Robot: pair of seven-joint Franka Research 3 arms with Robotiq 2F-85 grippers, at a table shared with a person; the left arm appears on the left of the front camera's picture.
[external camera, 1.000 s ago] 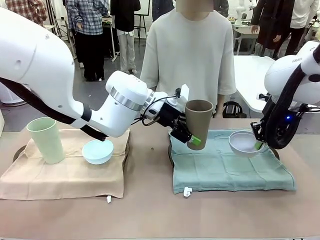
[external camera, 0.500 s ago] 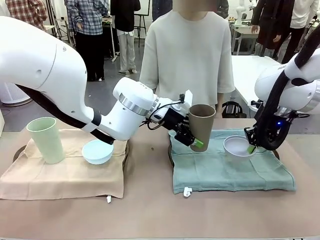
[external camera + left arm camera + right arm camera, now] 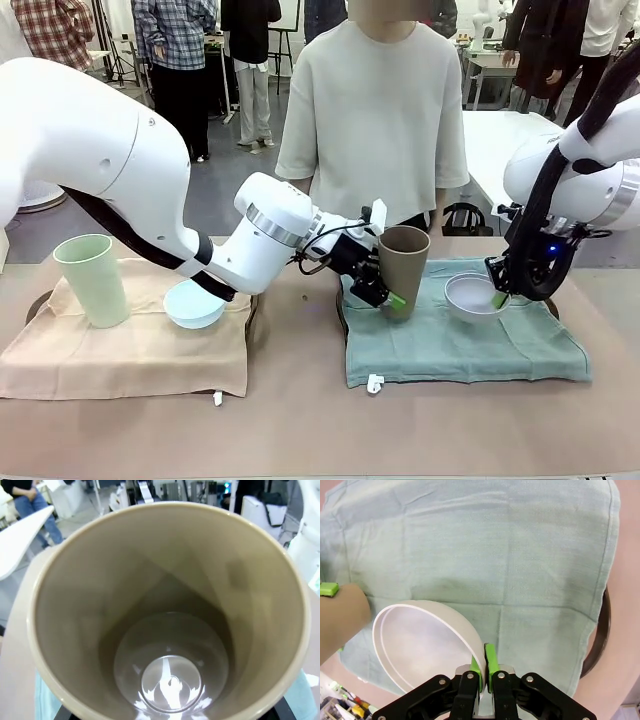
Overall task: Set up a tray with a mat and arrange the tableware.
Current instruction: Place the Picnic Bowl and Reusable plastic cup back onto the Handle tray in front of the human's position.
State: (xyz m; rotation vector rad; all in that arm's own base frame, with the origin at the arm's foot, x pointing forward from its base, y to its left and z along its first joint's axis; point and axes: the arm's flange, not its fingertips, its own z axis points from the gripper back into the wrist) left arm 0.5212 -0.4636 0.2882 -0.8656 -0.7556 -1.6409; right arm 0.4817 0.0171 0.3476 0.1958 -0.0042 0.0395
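My left gripper (image 3: 392, 292) is shut on the tan-brown cup (image 3: 402, 262), which is held slightly tilted with its base at the near-left part of the teal mat (image 3: 460, 340). Seen from the left wrist, the cup's (image 3: 170, 630) inside is bare. My right gripper (image 3: 500, 298) is shut on the rim of the white bowl (image 3: 474, 296), low over the mat's right half. In the right wrist view the green pads (image 3: 490, 661) pinch the bowl (image 3: 420, 645) rim above the mat (image 3: 495, 555). The pale green cup (image 3: 90, 280) and light blue bowl (image 3: 193, 303) stand on the beige mat (image 3: 130, 355).
A person in a pale shirt (image 3: 375, 110) stands at the far side of the table. Dark tray rims (image 3: 339, 312) (image 3: 602, 630) peek out from under the mats. The left arm's forearm stretches over the light blue bowl. Bare table lies along the front edge.
The left arm has lowered the tan-brown cup toward the teal mat. The right arm has brought the white bowl down and slightly left, levelling it over the mat.
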